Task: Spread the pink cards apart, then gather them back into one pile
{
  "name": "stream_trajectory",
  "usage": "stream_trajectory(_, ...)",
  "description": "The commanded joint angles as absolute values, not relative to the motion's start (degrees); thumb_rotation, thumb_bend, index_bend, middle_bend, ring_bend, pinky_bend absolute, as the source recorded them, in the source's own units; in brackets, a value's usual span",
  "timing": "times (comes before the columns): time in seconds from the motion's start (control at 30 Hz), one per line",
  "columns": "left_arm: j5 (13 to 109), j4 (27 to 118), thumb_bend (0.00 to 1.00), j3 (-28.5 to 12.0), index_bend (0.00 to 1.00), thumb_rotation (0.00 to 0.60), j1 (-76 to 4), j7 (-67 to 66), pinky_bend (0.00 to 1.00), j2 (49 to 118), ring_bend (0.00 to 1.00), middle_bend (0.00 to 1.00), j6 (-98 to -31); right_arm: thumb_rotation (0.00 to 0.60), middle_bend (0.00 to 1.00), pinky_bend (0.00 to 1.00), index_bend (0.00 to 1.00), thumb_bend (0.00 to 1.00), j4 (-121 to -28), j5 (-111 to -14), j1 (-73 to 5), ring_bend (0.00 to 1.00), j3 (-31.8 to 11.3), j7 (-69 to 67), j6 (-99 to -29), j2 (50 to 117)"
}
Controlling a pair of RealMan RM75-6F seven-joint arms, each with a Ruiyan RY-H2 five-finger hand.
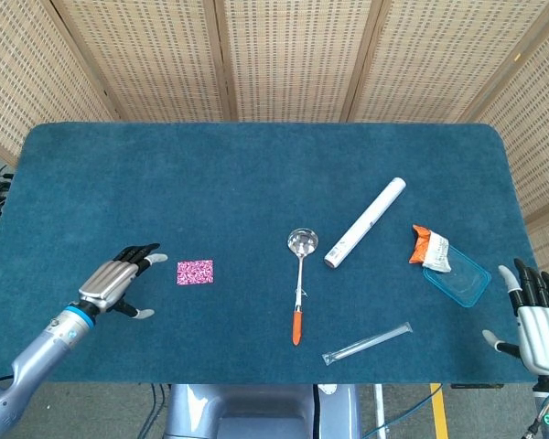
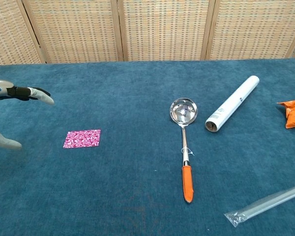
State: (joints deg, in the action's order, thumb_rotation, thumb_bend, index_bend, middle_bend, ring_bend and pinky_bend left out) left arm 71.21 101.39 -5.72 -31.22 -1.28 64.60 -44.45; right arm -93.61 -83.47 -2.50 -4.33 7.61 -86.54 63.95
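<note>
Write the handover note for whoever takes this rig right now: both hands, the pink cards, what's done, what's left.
Left hand: empty, fingers apart, just left of the pink patterned cards, not touching them.
Right hand: empty, fingers apart, at the table's near right corner, far from the job.
Cards: one neat pile on the blue cloth-covered table, left of the steel ladle with the orange handle.
Done: nothing; the pile looks untouched.
Left: spread the cards apart, then gather them back into one pile.
</note>
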Motion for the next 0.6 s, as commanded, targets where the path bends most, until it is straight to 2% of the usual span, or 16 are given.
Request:
stream_trajectory(0.03, 70.2, 100.9, 0.03, -5.5, 0.14, 0.586, -32.4, -0.5, 0.00, 65.5, 0.00, 0.00, -42.7, 0.600, 0.00, 0.00, 0.05, 0.00, -93.6, -83.4, -2.5, 0.00, -4.3, 7.6, -86.5, 63.9)
stream_trajectory(0.17, 69.1, 100.3, 0.02, -5.5, 0.14, 0.463, -34.0, 1.2, 0.00, 66.7, 0.00, 0.00, -40.2, 0.600, 0.00, 0.00, 0.05, 0.00, -93.5, -83.2, -2.4, 0.00, -4.3, 7.5, -86.4, 64.0)
stream_trajectory(0.2, 68.9, 100.1, 0.02, -5.5, 0.14, 0.452, -34.4, 1.6, 0.00, 67.0, 0.00, 0.00, -39.5, 0.600, 0.00, 0.00, 0.05, 0.00, -93.5, -83.2, -2.4, 0.00, -4.3, 7.5, -86.3, 64.0)
stream_trajectory(0.6, 65.1, 96.0, 0.01, -5.5, 0.14, 0.428, -39.7, 5.4, 0.00, 71.7, 0.00, 0.00, -31.4, 0.600, 0.00, 0.00, 0.05, 0.00, -93.3, -82.8, -2.0, 0.00, -4.3, 7.1, -86.5, 64.2)
